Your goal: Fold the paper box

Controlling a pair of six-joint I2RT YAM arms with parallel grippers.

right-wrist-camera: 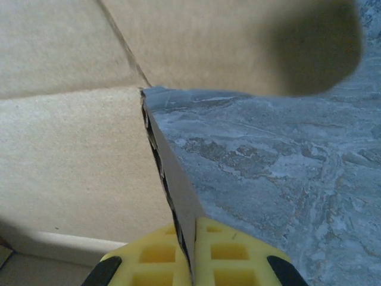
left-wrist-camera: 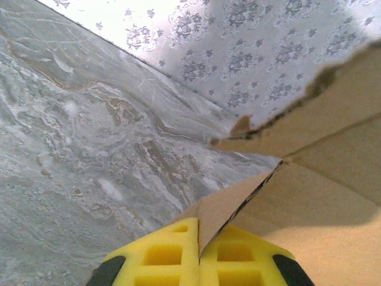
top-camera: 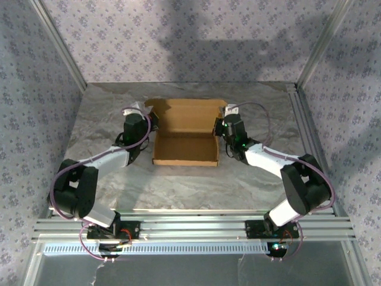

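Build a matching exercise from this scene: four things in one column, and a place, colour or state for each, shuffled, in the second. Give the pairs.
Things
1. left pincer
2. right pincer
3. paper box
4. table

Descriptions
A. grey and marbled
B. shut on the box's right side wall
C. brown, lying open between the two arms
D. shut on the box's left side wall

Pairs: 1-D, 2-B, 3-C, 4-A

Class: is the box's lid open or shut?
Open. The lid sits behind the box, not over it, and the box's floor shows from above. Its lean: cannot tell.
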